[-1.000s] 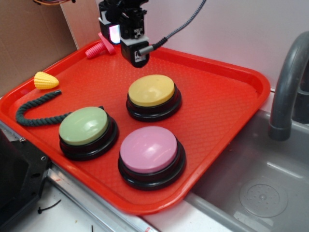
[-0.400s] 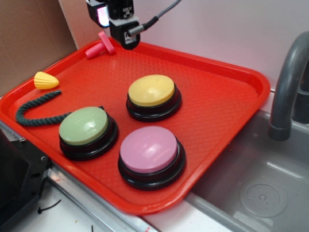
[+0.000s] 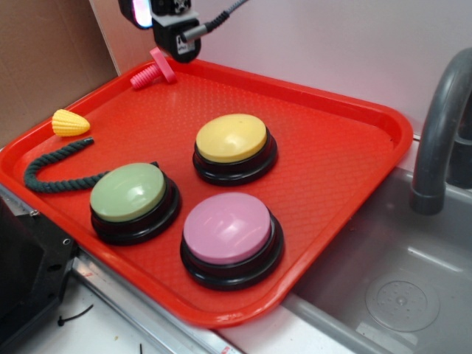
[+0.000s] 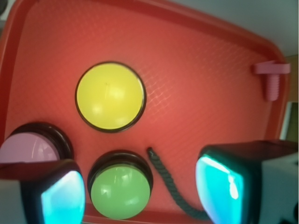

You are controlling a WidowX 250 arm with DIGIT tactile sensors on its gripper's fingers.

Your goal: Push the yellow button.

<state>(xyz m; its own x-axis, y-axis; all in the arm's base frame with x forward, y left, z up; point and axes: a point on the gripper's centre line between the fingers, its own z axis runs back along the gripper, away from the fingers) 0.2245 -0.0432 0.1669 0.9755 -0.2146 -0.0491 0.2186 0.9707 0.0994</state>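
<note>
From the outside view, my gripper [image 3: 174, 33] hangs high over the back of the red tray [image 3: 346, 147], near a pink bolt [image 3: 153, 72]. The yellow button [image 3: 231, 138] sits mid-tray, apart from me, behind the green button [image 3: 128, 191] and pink button [image 3: 227, 227]. From my wrist view, my fingers [image 4: 224, 179] are spread open, holding nothing, with a dark rope [image 4: 168, 185] between them.

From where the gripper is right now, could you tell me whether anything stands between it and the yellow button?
Nothing visible does. The gripper hangs above the tray's back edge, and only bare red tray lies between it and the yellow button. The pink bolt sits off to the side.
</note>
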